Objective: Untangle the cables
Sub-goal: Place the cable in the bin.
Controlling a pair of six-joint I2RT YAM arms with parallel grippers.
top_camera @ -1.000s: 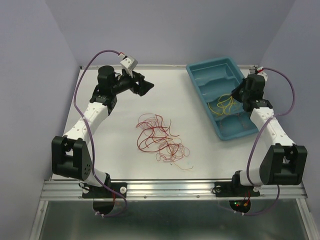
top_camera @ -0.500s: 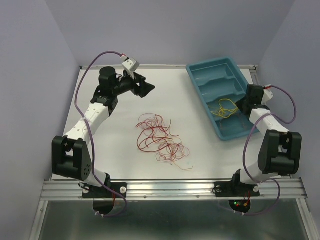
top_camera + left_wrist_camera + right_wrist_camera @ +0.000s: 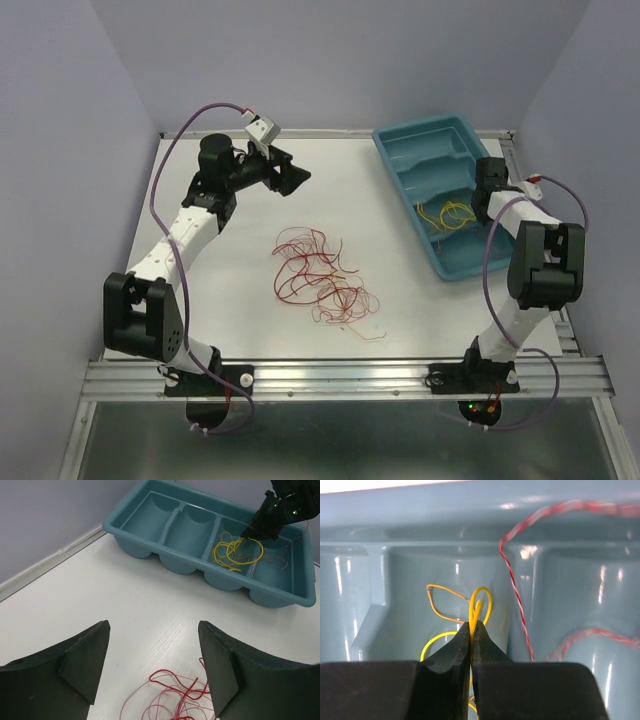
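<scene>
The bench [image 3: 230, 290] is a flat white surface filling the middle of the top view, with a metal rail [image 3: 340, 378] along its lower edge. A loose, curly tangle of thin red cables [image 3: 318, 275] lies on it near the centre of the frame. A teal tray [image 3: 420, 150] with several compartments sits at the upper right, set at a slant, well apart from the tangle.

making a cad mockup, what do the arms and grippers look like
The left arm and right arm have white links between chunky black joints. A purple cable loops alongside each. The left gripper is matte black with broad wedge-shaped fingers; the right gripper is black too, narrowing to fine points.
</scene>
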